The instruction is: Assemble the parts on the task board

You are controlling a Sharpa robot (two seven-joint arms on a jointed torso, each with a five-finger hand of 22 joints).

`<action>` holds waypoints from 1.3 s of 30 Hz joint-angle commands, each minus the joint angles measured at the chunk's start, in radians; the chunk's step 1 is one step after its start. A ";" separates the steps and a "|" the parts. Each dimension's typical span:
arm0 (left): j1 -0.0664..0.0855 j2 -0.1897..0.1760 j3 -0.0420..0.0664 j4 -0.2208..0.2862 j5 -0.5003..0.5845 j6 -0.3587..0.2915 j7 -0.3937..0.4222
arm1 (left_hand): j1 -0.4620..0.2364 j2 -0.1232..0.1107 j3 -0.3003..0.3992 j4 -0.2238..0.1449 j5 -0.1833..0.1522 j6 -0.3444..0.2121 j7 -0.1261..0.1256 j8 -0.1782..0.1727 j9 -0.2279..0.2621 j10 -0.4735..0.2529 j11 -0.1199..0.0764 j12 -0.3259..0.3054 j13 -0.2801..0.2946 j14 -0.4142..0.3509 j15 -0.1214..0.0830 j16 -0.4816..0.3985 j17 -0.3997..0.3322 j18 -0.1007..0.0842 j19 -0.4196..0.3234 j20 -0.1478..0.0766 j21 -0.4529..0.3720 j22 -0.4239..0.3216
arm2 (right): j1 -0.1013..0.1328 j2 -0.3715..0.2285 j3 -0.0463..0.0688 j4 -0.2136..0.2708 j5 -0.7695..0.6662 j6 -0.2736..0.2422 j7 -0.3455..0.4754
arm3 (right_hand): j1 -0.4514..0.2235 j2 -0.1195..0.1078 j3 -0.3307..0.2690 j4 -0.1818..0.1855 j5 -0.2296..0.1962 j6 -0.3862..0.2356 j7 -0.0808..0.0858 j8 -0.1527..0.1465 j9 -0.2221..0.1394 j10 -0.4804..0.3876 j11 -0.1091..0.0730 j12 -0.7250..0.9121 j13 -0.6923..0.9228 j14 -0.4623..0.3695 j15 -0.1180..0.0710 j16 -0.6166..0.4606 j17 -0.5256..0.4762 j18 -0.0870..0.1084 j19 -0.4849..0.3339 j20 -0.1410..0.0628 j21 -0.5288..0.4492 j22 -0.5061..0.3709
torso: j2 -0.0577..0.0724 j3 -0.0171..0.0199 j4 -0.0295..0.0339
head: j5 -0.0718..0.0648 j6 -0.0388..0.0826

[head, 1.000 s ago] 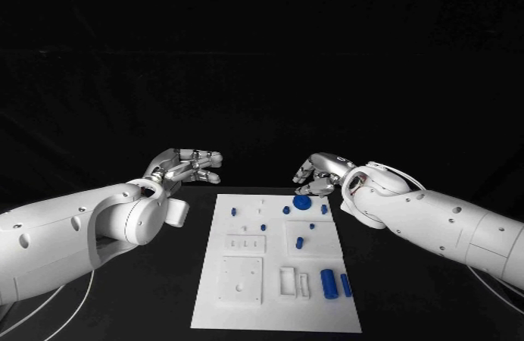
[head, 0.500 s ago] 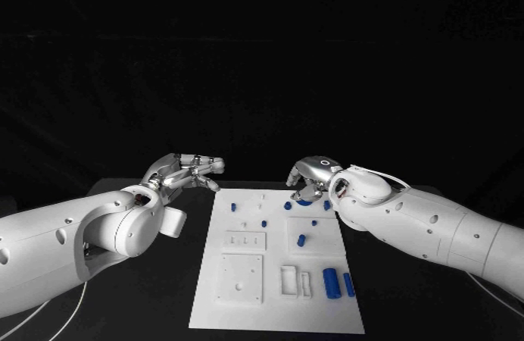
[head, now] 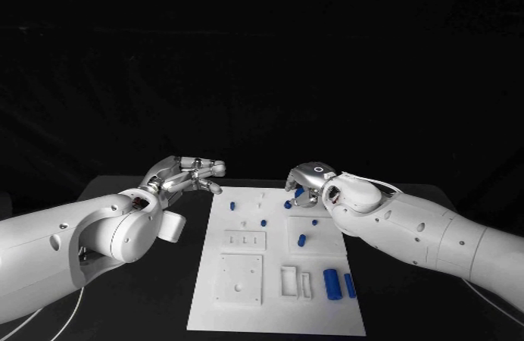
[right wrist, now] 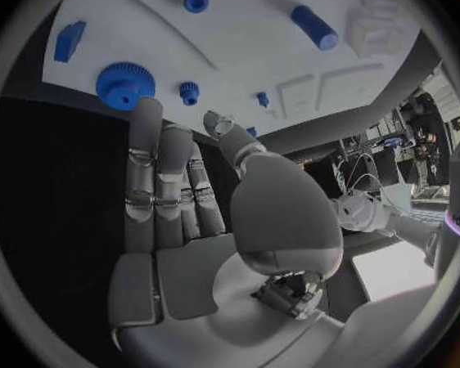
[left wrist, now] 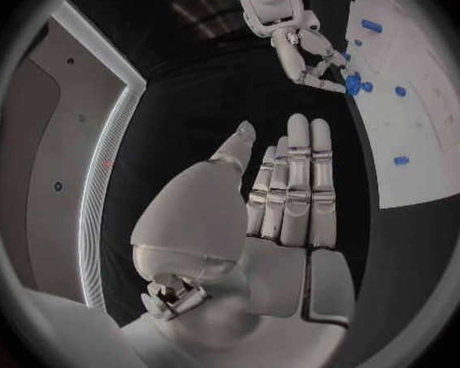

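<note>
The white task board [head: 273, 311] lies in the middle of the black table with several blue parts on it. My right hand [head: 308, 186] hovers over the board's far right corner, fingers stretched out and apart, holding nothing. In the right wrist view its fingertips [right wrist: 146, 110] reach the edge of a large blue gear [right wrist: 124, 84], with a small blue gear [right wrist: 189, 92] beside it. The left wrist view shows the right hand [left wrist: 312, 53] with the gear [left wrist: 353, 82] at its fingertips. My left hand [head: 185, 176] hangs off the board's far left corner, flat and empty.
Two blue cylinders [head: 331, 283] lie at the board's near right, beside a white slotted block [head: 287, 280]. Blue pegs stand at mid-board [head: 301, 240] and far left [head: 232, 204]. A blue block [right wrist: 69, 41] lies past the gear. Bare black table flanks the board.
My right hand has moved left and down over the board's far right corner, now covering most of the large gear. The left hand has barely shifted.
</note>
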 commanded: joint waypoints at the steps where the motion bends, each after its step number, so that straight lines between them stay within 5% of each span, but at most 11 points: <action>1: 0.005 -0.002 0.001 0.007 -0.011 0.021 0.001 | -0.010 0.001 -0.004 -0.001 0.003 -0.004 0.000 -0.001 -0.002 -0.007 0.000 0.001 0.002 0.006 0.000 -0.003 -0.002 0.003 0.007 0.003 -0.003 -0.002 | -0.004 0.006 0.000 -0.008 -0.045 0.005 -0.020 | -0.001 -0.011 0.012 0.003 -0.008 -0.007 0.001 -0.001 -0.002 -0.006 0.001 0.004 0.000 -0.008 0.001 0.004 -0.002 0.015 0.002 0.008 -0.008 0.008 | 0.008 -0.0017 0.0023 | -0.003 0.000; 17: 0.017 -0.005 0.001 0.019 -0.021 0.025 -0.004 | -0.011 0.002 -0.005 -0.001 0.004 -0.003 -0.001 0.000 -0.001 -0.009 0.000 0.000 0.001 0.005 0.000 -0.007 -0.003 0.002 0.009 0.003 -0.005 -0.004 | -0.018 0.032 -0.002 -0.037 -0.054 -0.004 -0.024 | -0.004 -0.020 0.078 0.002 -0.037 -0.006 0.002 -0.001 -0.002 -0.001 0.001 0.004 0.000 -0.009 0.001 0.008 -0.004 0.016 0.006 0.008 -0.036 0.067 | 0.022 -0.0074 0.0137 | -0.007 0.003; 39: 0.025 -0.006 0.001 0.021 -0.027 0.032 -0.008 | -0.013 0.003 -0.009 0.001 0.003 -0.004 0.000 0.000 -0.001 -0.010 0.001 0.000 0.001 0.008 0.001 -0.012 -0.002 0.002 0.013 0.003 -0.010 -0.011 | -0.021 0.038 -0.003 -0.053 -0.063 0.006 -0.032 | -0.015 -0.027 0.182 0.004 -0.070 0.003 0.004 -0.001 -0.002 0.022 -0.003 0.004 0.000 -0.010 -0.003 0.014 -0.003 0.016 0.005 0.003 -0.057 0.143 | 0.034 -0.0113 0.0116 | -0.007 0.009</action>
